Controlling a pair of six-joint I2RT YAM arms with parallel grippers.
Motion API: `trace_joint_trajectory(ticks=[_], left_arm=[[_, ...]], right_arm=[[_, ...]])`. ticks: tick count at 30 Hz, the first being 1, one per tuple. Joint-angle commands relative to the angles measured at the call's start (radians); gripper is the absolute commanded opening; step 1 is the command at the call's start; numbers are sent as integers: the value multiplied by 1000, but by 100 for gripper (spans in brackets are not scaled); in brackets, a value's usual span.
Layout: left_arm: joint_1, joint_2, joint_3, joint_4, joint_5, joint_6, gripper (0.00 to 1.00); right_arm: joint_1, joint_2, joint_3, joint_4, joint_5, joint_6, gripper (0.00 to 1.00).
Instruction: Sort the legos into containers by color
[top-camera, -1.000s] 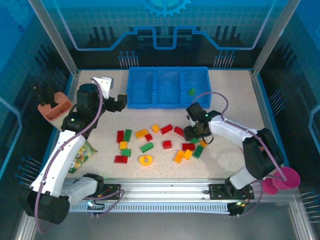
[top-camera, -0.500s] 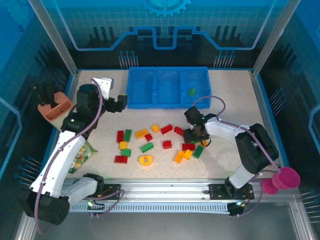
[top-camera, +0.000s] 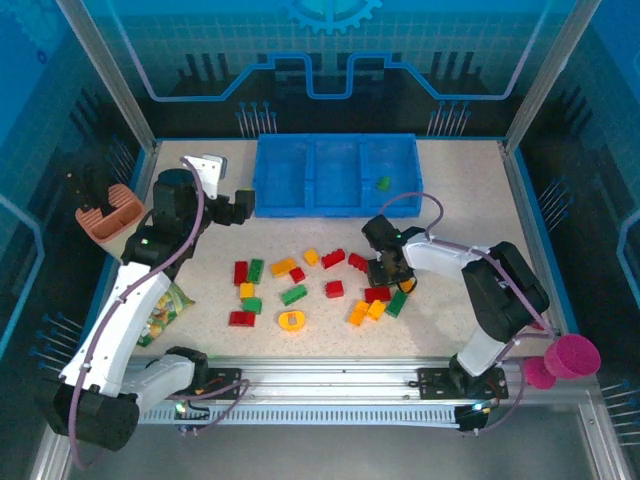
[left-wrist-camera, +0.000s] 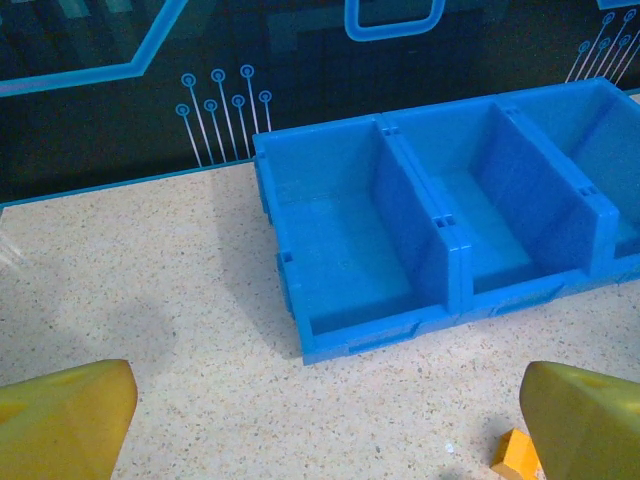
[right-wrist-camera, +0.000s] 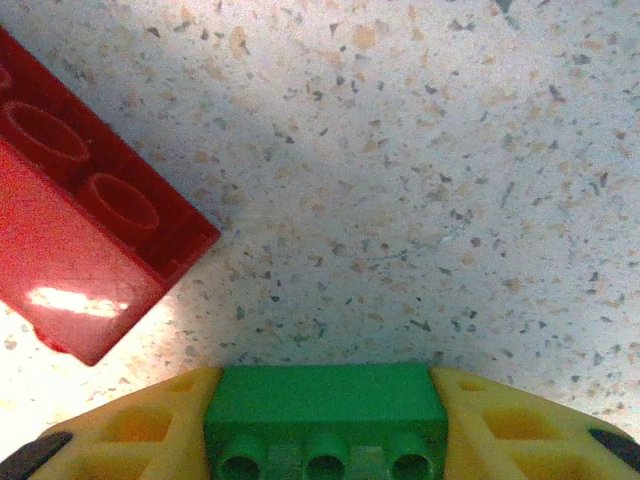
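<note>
While the left hand (left-wrist-camera: 320, 425) hangs fingers apart beside the blue tray (left-wrist-camera: 360, 338) at the far edge of the bench (top-camera: 470, 190), the right hand (top-camera: 388, 272) is clamped on a green lego (right-wrist-camera: 325, 400) — beside a red lego (right-wrist-camera: 90, 250).

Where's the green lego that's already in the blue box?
In the top view, the green lego sits in the right-hand compartment of the blue tray, toward its near wall.

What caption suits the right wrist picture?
Right gripper clasps a green lego over the speckled table, a red lego lying nearby.
</note>
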Motion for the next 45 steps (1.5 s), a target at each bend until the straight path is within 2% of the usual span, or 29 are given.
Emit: trace_joint_trajectory(ticks=[1, 8, 12, 16, 22, 32, 40, 45], left_arm=[[-3, -21, -11, 10, 13, -3, 99], [-3, -21, -6, 7, -10, 14, 99], [-3, -11, -1, 8, -4, 17, 99], [-3, -2, 9, -4, -10, 26, 99], [-3, 7, 10, -6, -24, 41, 99], [-3, 32, 40, -36, -30, 61, 99], [-3, 32, 39, -44, -23, 63, 100], [-3, 28, 40, -45, -22, 66, 99]], right_arm=[[-15, -34, 50, -73, 21, -25, 42], [-153, -29, 254, -125, 31, -146, 42], [-226, 47, 409, -92, 50, -199, 42], [-286, 185, 611, -88, 4, -225, 42], [-305, 427, 901, -139, -4, -235, 42], [-338, 688, 1195, -159, -40, -208, 45], [-351, 789, 1345, -196, -61, -213, 49], [-350, 778, 1348, -189, -76, -206, 54]])
